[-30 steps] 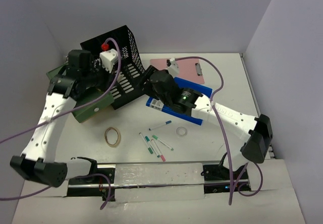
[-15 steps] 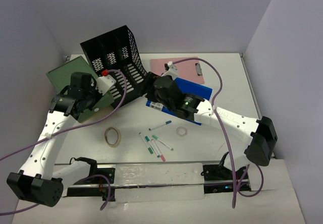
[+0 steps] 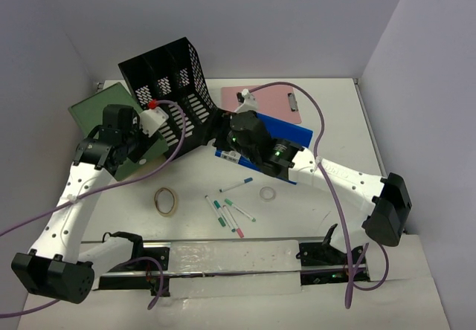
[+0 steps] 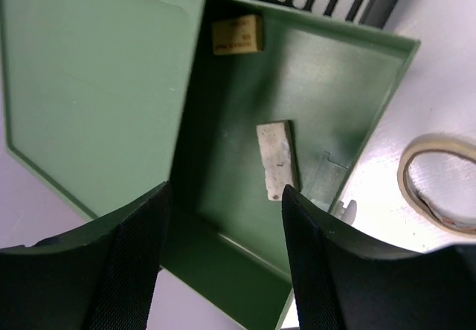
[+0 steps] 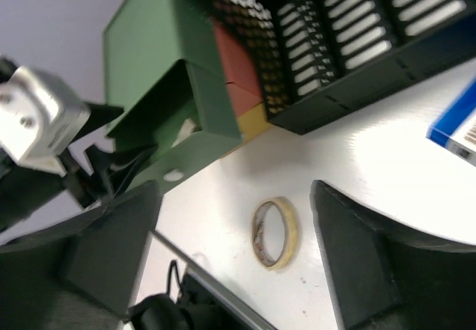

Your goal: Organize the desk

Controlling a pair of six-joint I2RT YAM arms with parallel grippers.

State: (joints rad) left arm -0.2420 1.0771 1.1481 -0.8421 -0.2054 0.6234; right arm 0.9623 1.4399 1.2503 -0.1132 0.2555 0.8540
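Note:
On the white desk a green file holder lies at the far left, its open inside facing my left wrist camera. My left gripper hovers over it, open, its black fingers on either side of the holder's lower wall and nothing pinched between them. The black mesh organizer stands tilted beside the holder. My right gripper is open high above the desk beside the organizer. Far below it on the desk, the wrist view shows a masking tape roll.
A pink clipboard and a blue box lie behind the right arm. Several pens, the tape roll and a small clear ring sit near the front. Lilac walls close in the sides.
The left arm came down over the green holder, and its jaws opened. The right gripper stayed almost in place and opened slightly wider.

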